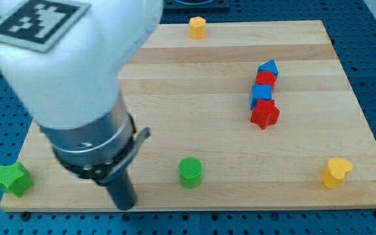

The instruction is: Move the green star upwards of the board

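Observation:
The green star [13, 178] lies at the board's bottom left corner, partly over the left edge. My tip [125, 205] is at the view's bottom, well to the right of the star and left of the green cylinder [190, 172]. The tip touches no block. The white arm body fills the view's upper left and hides the board beneath it.
A yellow block [197, 27] sits at the board's top edge. A blue triangle [267, 68], a red block [265, 79], a blue cube [261, 94] and a red star [264, 114] form a column at the right. A yellow heart [336, 172] lies bottom right.

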`<act>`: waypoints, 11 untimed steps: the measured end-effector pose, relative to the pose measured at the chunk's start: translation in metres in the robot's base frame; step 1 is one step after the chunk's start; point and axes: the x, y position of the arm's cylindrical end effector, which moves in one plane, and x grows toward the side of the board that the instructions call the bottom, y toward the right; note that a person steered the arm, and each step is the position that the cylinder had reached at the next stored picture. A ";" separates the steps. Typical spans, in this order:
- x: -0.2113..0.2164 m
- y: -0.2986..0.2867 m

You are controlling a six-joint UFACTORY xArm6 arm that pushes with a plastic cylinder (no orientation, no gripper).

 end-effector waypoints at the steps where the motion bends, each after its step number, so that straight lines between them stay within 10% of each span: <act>1: 0.000 -0.043; 11: -0.001 -0.163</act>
